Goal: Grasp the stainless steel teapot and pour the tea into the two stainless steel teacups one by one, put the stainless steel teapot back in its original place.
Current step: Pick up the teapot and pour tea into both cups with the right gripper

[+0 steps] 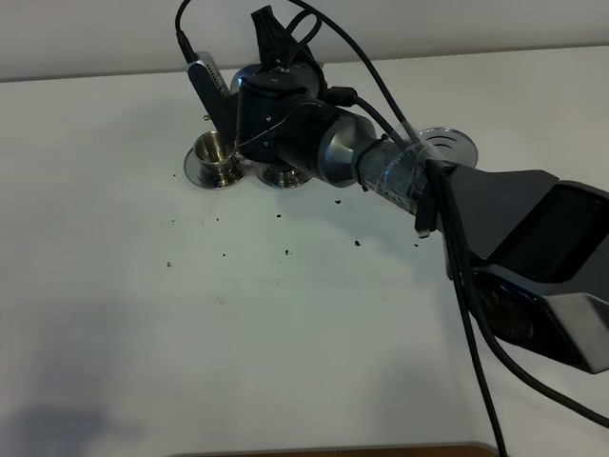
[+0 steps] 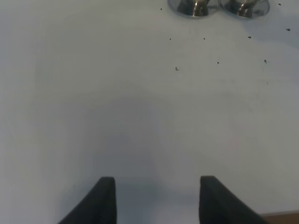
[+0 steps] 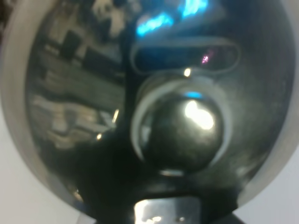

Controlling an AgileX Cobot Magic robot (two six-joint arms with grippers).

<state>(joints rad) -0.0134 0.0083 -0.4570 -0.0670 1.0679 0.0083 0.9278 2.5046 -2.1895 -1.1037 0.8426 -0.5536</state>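
Note:
The stainless steel teapot (image 3: 70, 98) fills the right wrist view from close above, its round lid knob (image 3: 180, 130) in the middle. My right gripper (image 1: 268, 112) hangs over the two teacups at the back left. It is shut on the teapot, which its wrist mostly hides in the exterior high view. One teacup (image 1: 214, 149) stands on its saucer (image 1: 195, 173) just left of the gripper. The other teacup's saucer (image 1: 281, 178) peeks out under the wrist. Both teacups (image 2: 195, 7) (image 2: 243, 6) show far ahead of my left gripper (image 2: 156, 198), which is open and holds nothing. The teapot's ringed saucer (image 1: 449, 143) stands bare at the back right.
Small dark specks (image 1: 285, 252) lie scattered over the white table (image 1: 190, 333) in front of the cups. The right arm's links and black cables (image 1: 476, 362) cross the right side of the exterior high view. A brown table edge (image 1: 419, 450) shows at the front.

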